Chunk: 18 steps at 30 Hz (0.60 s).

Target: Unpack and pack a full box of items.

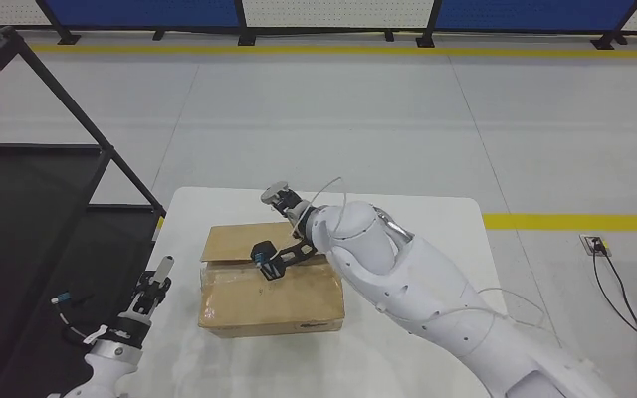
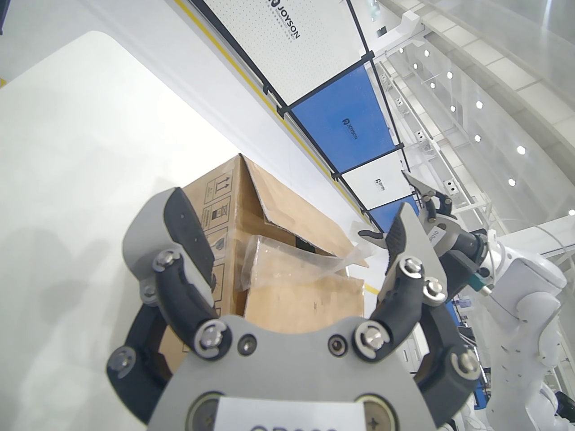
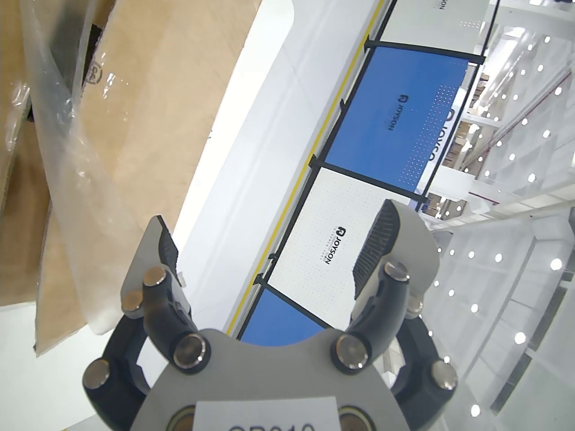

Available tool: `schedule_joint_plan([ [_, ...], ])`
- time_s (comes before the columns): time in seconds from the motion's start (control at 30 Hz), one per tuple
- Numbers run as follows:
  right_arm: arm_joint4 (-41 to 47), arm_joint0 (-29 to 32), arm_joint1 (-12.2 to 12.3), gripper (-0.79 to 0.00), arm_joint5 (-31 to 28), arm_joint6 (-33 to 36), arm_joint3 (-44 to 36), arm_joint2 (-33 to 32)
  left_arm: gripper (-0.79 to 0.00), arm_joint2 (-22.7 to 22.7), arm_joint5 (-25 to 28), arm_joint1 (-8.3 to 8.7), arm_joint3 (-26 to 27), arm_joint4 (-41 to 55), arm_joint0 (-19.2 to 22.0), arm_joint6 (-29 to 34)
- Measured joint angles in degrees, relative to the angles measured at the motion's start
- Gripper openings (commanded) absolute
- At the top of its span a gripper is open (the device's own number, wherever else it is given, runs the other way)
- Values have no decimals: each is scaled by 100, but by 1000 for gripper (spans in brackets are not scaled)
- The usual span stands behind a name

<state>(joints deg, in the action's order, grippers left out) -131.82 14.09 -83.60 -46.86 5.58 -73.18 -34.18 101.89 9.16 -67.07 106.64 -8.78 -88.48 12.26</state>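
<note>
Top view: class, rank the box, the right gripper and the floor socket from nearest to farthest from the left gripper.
1. The box, right beside the left gripper, mid-table.
2. The right gripper, beyond the box's far side.
3. The socket, on the floor past the table's far end.

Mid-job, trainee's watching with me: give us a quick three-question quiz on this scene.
1. True or false: the left claw is shut on the box.
2. The box rests on: A) the floor B) the white table C) a black rack.
3. Fill in: loose clear ___ sticks out at the box's flaps, near the right claw.
Key: 1 false, it is open; 2 B; 3 plastic film.
</note>
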Motion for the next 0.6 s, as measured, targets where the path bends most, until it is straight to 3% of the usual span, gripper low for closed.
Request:
schedule_joint_plan([
  [0.3,157,139,82,0,-933,-8,-396,-257,0,-3,23,1,17,-19,35,83],
  [0.6,-59,505,140,0,8,318,-728,-610,0,-4,30,-2,29,-42,14,98],
])
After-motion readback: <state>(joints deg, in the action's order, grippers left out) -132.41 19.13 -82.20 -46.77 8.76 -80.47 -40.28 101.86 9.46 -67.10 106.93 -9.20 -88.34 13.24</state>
